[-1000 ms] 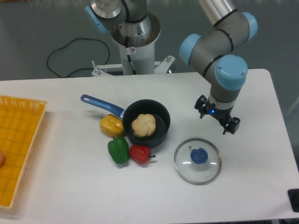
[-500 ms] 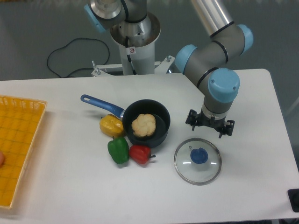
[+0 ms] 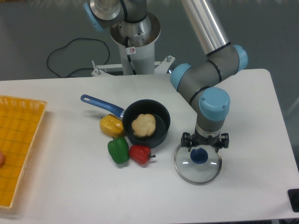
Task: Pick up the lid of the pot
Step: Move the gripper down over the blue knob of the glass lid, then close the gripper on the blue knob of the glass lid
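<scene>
My gripper [image 3: 204, 143] points down over the back part of the round glass pot lid [image 3: 196, 173], its two fingers spread apart to left and right. Nothing is held between them. The lid lies flat on the white table, right of the pan, with a thin metal rim and a blue knob [image 3: 199, 156] at its middle. In the picture the knob shows just below the fingertips; I cannot tell the height of the fingers above it. Part of the lid's back rim is hidden by the gripper.
Left of the lid stands a black pan [image 3: 162, 113] with a blue handle, holding a round tan item [image 3: 144, 125]. Yellow [image 3: 111, 126], green [image 3: 118, 150] and red [image 3: 140, 154] peppers lie beside it. An orange-yellow bin [image 3: 21, 140] is at the left edge.
From the right, my gripper has moved left and nearer the camera, and now overlaps the back of the lid. It has stayed open. The lid, pan and peppers have not moved.
</scene>
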